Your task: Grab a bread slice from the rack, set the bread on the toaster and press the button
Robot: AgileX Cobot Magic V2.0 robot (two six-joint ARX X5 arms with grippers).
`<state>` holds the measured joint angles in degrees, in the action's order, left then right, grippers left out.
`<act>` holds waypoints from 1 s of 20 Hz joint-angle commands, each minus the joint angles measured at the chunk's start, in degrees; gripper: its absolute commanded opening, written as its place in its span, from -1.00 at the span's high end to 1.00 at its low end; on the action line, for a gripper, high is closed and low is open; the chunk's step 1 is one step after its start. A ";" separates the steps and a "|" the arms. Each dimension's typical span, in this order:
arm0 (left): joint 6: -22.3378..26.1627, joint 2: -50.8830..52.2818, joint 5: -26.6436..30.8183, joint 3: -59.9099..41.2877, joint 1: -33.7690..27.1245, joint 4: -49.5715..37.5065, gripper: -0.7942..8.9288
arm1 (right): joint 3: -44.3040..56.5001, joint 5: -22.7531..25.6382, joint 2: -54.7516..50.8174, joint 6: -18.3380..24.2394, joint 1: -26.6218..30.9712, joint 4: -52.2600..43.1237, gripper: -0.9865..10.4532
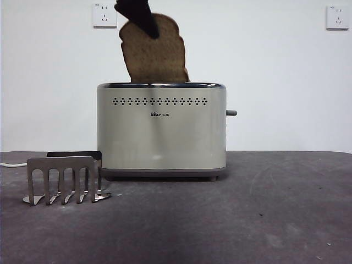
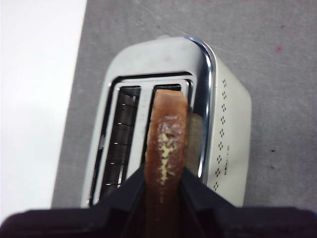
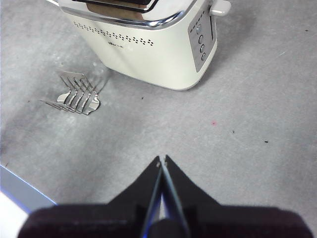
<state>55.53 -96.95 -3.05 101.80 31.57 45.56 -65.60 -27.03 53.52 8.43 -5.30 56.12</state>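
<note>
Whole-grain bread slice (image 1: 155, 55) stands upright w/ domed crust up, lower edge at the chrome rim of the cream toaster (image 1: 161, 132), over one slot; long axis runs along the slot. Left gripper (image 2: 166, 191) comes from above, jaws clamped on the slice's crust. Toast rack (image 1: 65, 179) sits near the toaster, toward the bench's (image 1: 264, 214) front; open bench on the lever knob (image 1: 231, 113) side. Right gripper (image 3: 162, 161) hovers well apart, jaws pressed together.

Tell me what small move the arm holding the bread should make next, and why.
Probably ease straight down. The left gripper is shut on the slice of bread, whose lower edge is just at one slot of the toaster, most of it above the chrome rim. Letting go now might tip it. The right gripper waits shut over the table.
</note>
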 commanded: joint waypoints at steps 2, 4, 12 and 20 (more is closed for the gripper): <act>1.55 -2.16 0.00 -0.11 0.20 0.15 0.86 | -0.17 -0.07 0.17 0.46 -0.13 -0.07 0.85; 1.79 -2.84 -0.04 -0.11 0.20 -0.11 0.86 | -0.17 -0.07 0.22 0.46 -0.13 -0.04 0.85; 2.99 -5.79 -0.24 -0.11 -3.63 -6.23 0.86 | -0.17 -0.07 0.39 0.46 -0.15 -0.02 0.85; 2.99 -9.20 -3.32 -0.11 -4.28 -7.63 0.86 | -0.17 -0.07 1.84 0.48 -0.13 -0.09 0.85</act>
<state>58.08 -103.33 -6.61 102.96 27.86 37.36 -65.60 -27.03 55.27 8.43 -5.30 56.14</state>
